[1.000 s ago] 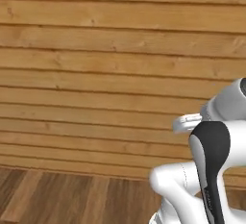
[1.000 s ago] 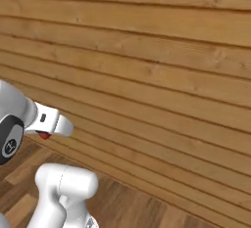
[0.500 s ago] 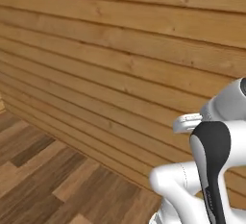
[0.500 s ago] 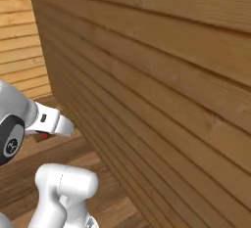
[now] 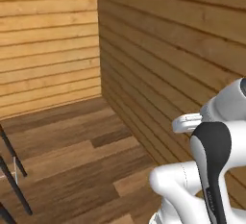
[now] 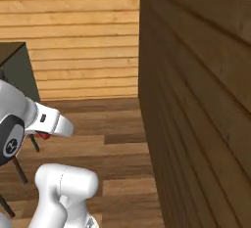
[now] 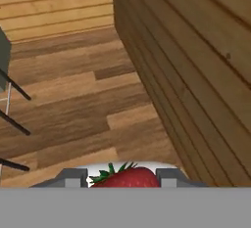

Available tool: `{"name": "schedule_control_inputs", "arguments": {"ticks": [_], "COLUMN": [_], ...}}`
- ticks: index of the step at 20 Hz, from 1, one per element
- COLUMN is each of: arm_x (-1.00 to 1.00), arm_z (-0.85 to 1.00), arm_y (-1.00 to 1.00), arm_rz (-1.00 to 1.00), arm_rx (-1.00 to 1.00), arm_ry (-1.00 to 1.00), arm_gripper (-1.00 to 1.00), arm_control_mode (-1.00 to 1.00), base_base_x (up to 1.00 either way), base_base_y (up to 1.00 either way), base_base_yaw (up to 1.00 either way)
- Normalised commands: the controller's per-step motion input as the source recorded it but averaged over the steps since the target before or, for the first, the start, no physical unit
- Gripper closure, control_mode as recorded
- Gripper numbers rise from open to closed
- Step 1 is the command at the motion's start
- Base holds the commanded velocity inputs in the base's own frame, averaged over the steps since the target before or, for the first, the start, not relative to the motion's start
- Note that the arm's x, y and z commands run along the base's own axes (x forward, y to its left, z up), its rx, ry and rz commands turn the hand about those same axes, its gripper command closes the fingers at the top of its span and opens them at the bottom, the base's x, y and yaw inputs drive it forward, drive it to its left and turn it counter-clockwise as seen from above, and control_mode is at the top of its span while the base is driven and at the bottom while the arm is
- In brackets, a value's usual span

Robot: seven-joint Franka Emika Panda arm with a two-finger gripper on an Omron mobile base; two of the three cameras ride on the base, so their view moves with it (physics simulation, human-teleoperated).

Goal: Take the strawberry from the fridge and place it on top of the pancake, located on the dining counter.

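We see a wood-plank wall corner over brown plank floor; thin dark legs left of that corner. End effector clamped on strawberry, above the floor.

strawberry: 1 | dark legs: maybe 3 (cropped at edge)

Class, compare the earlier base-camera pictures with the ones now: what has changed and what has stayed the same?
The whole scene has swung: the base has turned, so a wall corner, more floor and dark legs have come into view. Nothing was grasped or released. The arm keeps its pose, and the gripper stays shut on the strawberry.
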Motion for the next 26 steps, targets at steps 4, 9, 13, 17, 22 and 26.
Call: {"name": "schedule_control_inputs", "arguments": {"ticks": [4,9,13,17,22,26], "arm_x": [0.00,0.00,0.00,0.00,0.00,0.00], "arm_z": [0.00,0.00,0.00,0.00,0.00,0.00], "arm_y": [0.00,0.00,0.00,0.00,0.00,0.00], "arm_rz": [0.00,0.00,0.00,0.00,0.00,0.00], "arm_rx": [0.00,0.00,0.00,0.00,0.00,0.00], "arm_ry": [0.00,0.00,0.00,0.00,0.00,0.00], "arm_gripper": [1.00,1.00,1.00,1.00,1.00,1.00], "arm_control_mode": [1.00,1.00,1.00,1.00,1.00,1.00], "base_base_x": [0.90,0.83,0.29,0.12,0.04,0.18], "base_base_y": [0.00,0.00,0.11,0.06,0.00,0.00], "base_base_yaw": [0.80,0.82,0.82,0.97,1.00,1.00]}}
